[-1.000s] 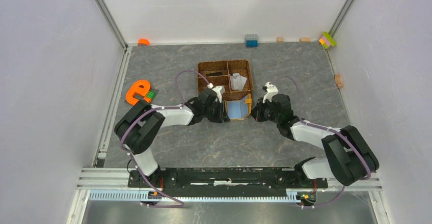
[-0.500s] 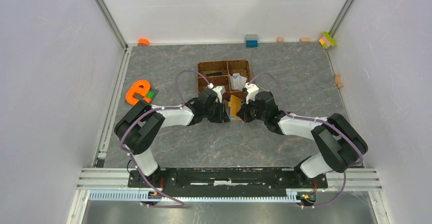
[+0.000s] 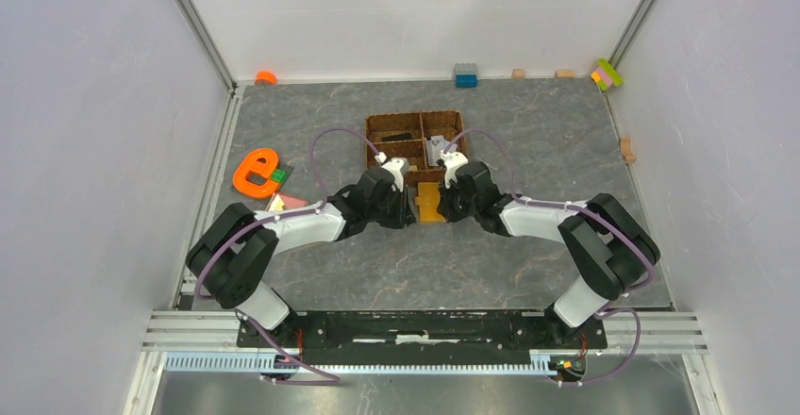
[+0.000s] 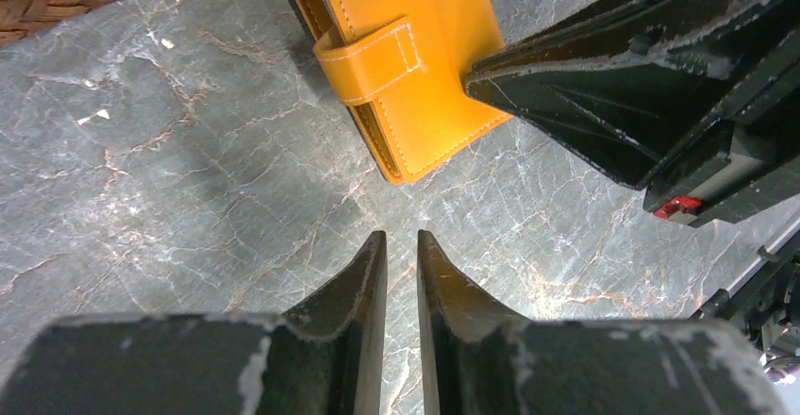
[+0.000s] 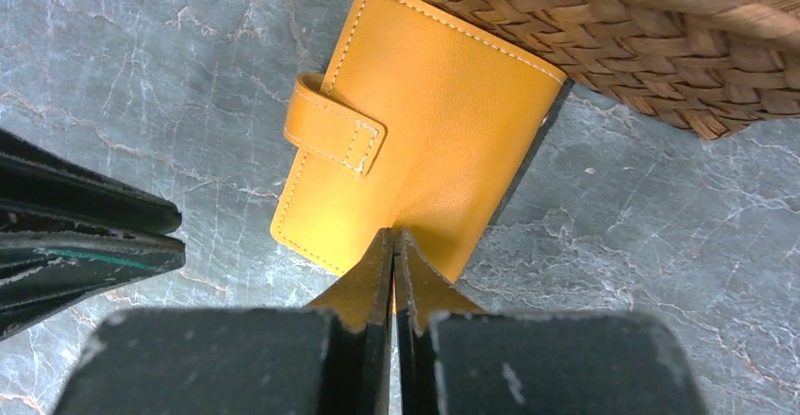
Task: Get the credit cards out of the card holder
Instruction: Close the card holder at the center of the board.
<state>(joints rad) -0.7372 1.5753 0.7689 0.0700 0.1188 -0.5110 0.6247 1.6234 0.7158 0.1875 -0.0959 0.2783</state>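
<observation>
Card holder (image 5: 415, 141) lies folded shut beside woven tray (image 3: 406, 115) containing pale cards (image 3: 436, 149). Right gripper (image 5: 393, 234), fingers pressed together, touches its cover. Left gripper (image 4: 402, 236) is nearly closed and empty.

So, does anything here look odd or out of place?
Nothing looks spilled or damaged. Oddly, for something being emptied, the orange card holder lies folded shut beside the woven tray, tab over its cover, with the right gripper closed over its edge. A few toy bricks sit stray along the far wall.
</observation>
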